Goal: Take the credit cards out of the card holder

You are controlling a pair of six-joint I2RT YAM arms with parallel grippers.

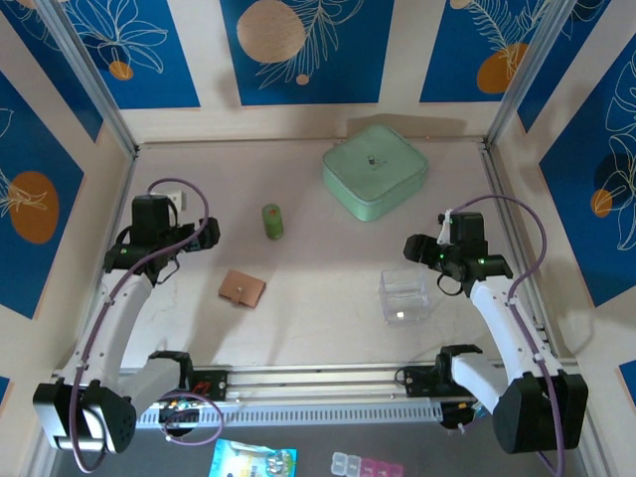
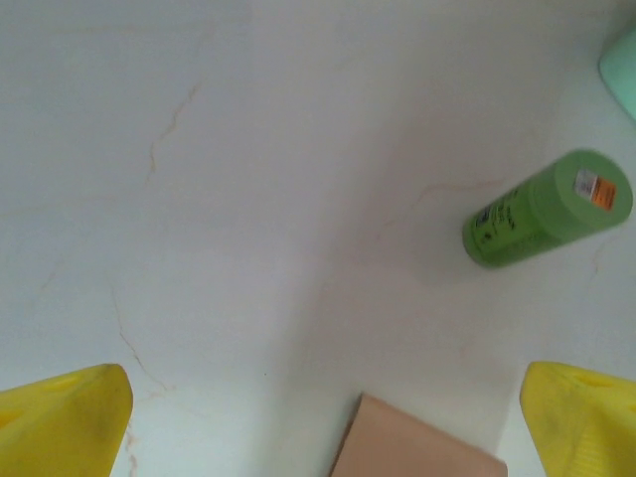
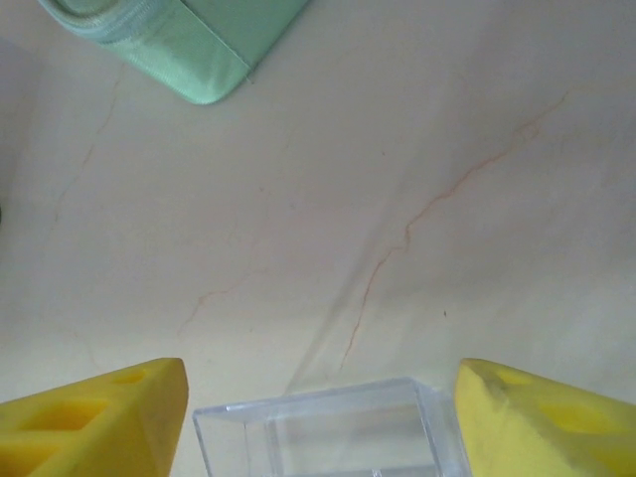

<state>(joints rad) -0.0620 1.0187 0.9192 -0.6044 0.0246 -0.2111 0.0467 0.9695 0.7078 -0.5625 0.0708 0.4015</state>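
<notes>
We see left gripper (image 2: 325, 386) spread wide, high up and to the left of the closed card holder (image 2: 417, 449), flat on the table left of centre. Right gripper (image 3: 323, 368) jaws apart and raised, behind clear box (image 3: 328, 429). We reckon the flat holder could skid when pinched, or the right could knock the box

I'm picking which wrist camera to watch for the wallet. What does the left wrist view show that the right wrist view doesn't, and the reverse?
Left wrist, not right wrist: a corner of the tan card holder at the bottom edge, and a green cylinder with an orange label on its end.
Right wrist, not left wrist: the clear plastic box at the bottom edge.
Both: a corner of the mint-green container near the top, and the pale table.
</notes>
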